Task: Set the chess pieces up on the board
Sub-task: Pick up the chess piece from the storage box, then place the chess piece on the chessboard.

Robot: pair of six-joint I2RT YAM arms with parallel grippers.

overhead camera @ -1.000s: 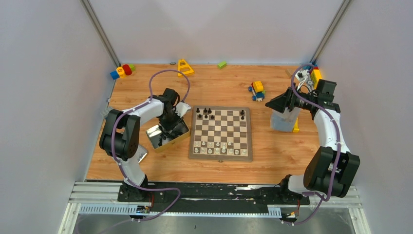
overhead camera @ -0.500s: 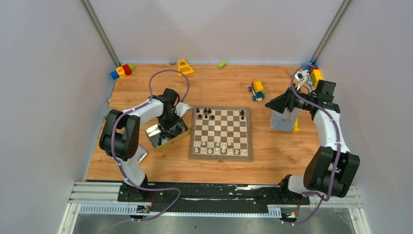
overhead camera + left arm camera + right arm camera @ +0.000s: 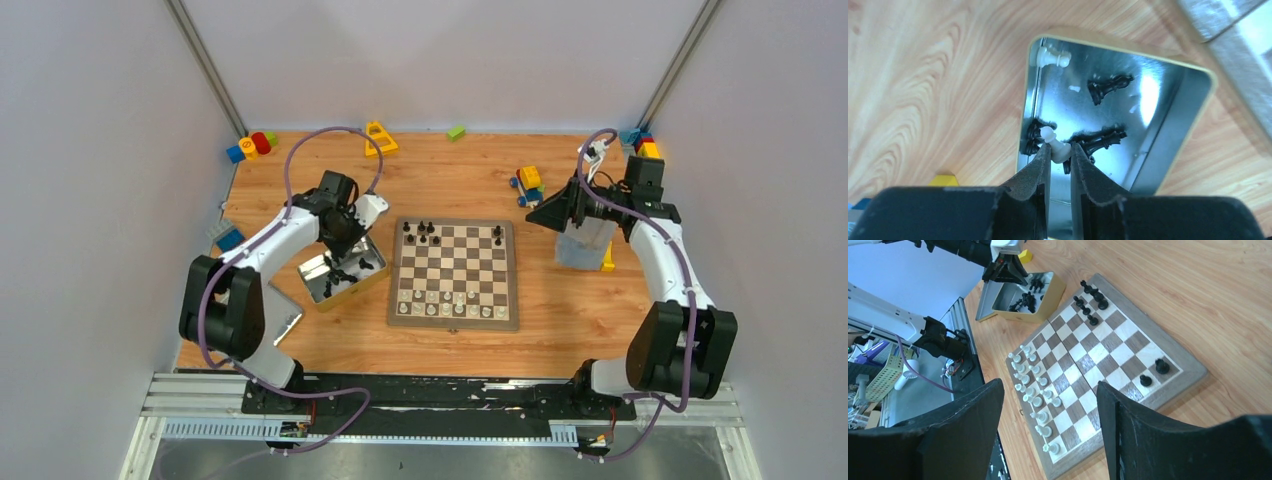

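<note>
The board [image 3: 455,322] lies mid-table and also shows in the right wrist view [image 3: 1128,340]. Several white chess pieces [image 3: 445,300] stand along its near rows. A few black pieces [image 3: 420,232] stand at its far edge. My left gripper [image 3: 347,258] hovers over the silver tin [image 3: 358,288] left of the board. In the left wrist view the gripper [image 3: 1060,151] is shut on a white pawn [image 3: 1054,141]. Below it the tin [image 3: 1168,130] holds several black pieces [image 3: 1108,86] and one white piece [image 3: 1053,56]. My right gripper [image 3: 548,214] is open and empty [image 3: 1049,385], above the table right of the board.
The tin's lid [image 3: 285,322] lies near the left front. A grey box [image 3: 585,245] stands under the right arm. Toy blocks [image 3: 250,145], a yellow wedge [image 3: 380,137], a green brick [image 3: 456,131] and a toy car [image 3: 528,185] lie at the back.
My left gripper has risen out of the tin with the white pawn, its arm swinging left. My right arm has shifted slightly left.
</note>
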